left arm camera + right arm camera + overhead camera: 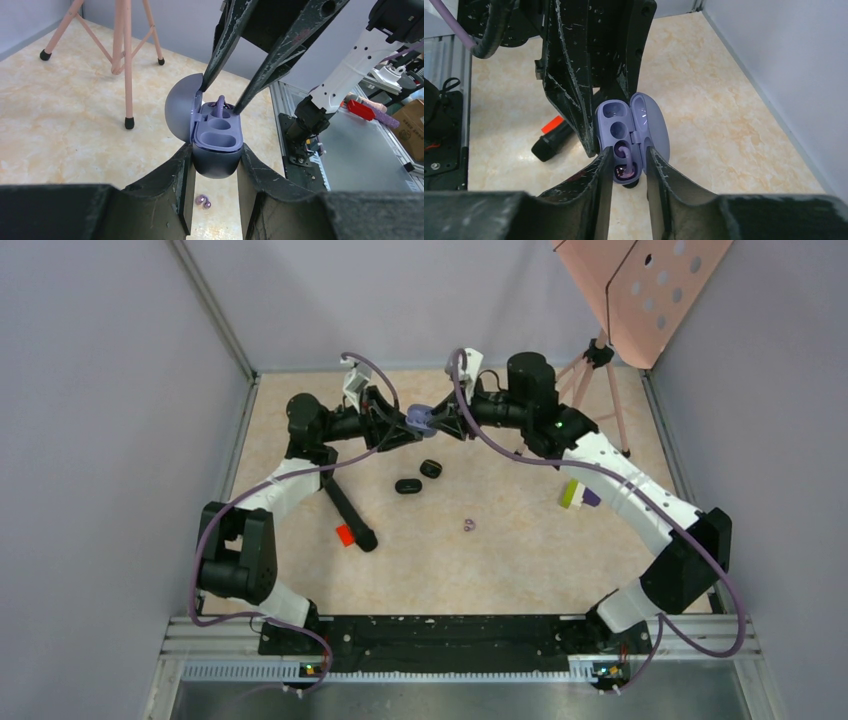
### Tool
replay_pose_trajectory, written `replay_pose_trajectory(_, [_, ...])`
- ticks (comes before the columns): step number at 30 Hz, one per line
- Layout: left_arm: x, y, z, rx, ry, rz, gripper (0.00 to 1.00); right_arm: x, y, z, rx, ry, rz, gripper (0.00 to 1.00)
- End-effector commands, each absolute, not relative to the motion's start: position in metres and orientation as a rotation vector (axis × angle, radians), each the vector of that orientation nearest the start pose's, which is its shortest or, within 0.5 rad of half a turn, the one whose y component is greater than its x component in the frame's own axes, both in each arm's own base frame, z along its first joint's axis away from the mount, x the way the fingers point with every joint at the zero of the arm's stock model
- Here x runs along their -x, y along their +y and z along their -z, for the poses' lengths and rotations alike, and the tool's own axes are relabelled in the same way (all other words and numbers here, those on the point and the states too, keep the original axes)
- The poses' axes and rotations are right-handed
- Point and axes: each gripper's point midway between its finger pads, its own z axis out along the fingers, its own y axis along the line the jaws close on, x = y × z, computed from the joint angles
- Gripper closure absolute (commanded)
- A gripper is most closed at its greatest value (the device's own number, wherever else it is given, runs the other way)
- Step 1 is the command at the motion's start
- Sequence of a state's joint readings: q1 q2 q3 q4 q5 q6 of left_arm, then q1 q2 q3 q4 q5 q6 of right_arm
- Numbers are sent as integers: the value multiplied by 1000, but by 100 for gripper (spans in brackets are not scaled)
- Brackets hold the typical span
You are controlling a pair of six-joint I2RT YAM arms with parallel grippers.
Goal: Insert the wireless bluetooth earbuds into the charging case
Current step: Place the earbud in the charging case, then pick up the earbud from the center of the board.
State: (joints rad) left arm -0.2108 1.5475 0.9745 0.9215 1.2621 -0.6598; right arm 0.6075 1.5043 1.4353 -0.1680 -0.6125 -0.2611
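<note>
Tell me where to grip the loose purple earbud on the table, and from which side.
Take the loose purple earbud across its small rounded body, coming straight down from above. It lies low on the table with nothing close beside it, so both sides look free for a pinch.

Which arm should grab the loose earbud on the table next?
Right, probably: the left gripper clamps the open case, while the right gripper is just starting to open at the case, and the loose earbud lies nearer its side.

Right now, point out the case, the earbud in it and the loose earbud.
case (pixel 654 127): right wrist view, open lid.
earbud in case (pixel 220 105): left wrist view, its stem.
loose earbud (pixel 469 525): top view, its middle.
</note>
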Motion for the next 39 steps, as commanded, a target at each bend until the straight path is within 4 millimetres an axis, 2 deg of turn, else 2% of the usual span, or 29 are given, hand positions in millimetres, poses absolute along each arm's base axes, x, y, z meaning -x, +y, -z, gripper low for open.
replay_pose_trajectory(1, [-321,-243,-310,-931,1326,1387,100,-318,324,-389,1078,1356,-814,67])
replay_pose_trajectory(5, [-331,-238,-302,-886,1359,1365,100,-305,313,-416,1050,1336,-821,62])
replay_pose_trajectory(7, [-334,-236,-299,-868,1373,1359,100,-304,306,-418,1025,1356,-811,61])
replay_pose_trajectory(8, [-336,-235,-297,-859,1383,1357,100,-306,303,-412,1016,1379,-799,61])
replay_pose_trajectory(9, [-338,-235,-295,-851,1394,1352,100,-308,299,-402,1011,1413,-781,61])
replay_pose_trajectory(12, [-345,-230,-288,-798,1445,1333,100,-316,285,-341,1036,1559,-690,63])
replay_pose_trajectory(14, [-351,-225,-283,-754,1484,1312,100,-321,272,-294,1006,1713,-628,66])
replay_pose_trajectory(17, [-359,-216,-274,-693,1542,1279,100,-312,261,-225,1040,1901,-614,71])
replay_pose_trajectory(19, [-366,-209,-268,-637,1587,1250,100,-300,261,-192,1114,1959,-648,76])
replay_pose_trajectory(21, [-371,-201,-264,-583,1623,1229,100,-293,260,-171,1211,1952,-654,77])
replay_pose_trajectory(23, [-375,-194,-260,-547,1644,1212,100,-296,253,-151,1271,1972,-595,82])
replay_pose_trajectory(26, [-375,-190,-257,-531,1668,1195,100,-301,242,-126,1188,2176,-541,87])
replay_pose_trajectory(31, [-376,-186,-255,-514,1692,1166,100,-275,239,-89,918,2489,-643,84])
replay_pose_trajectory(35, [-375,-184,-255,-502,1700,1161,100,-271,239,-74,885,2570,-626,78])
replay_pose_trajectory(39, [-373,-183,-256,-500,1709,1151,100,-270,239,-59,873,2632,-630,78])
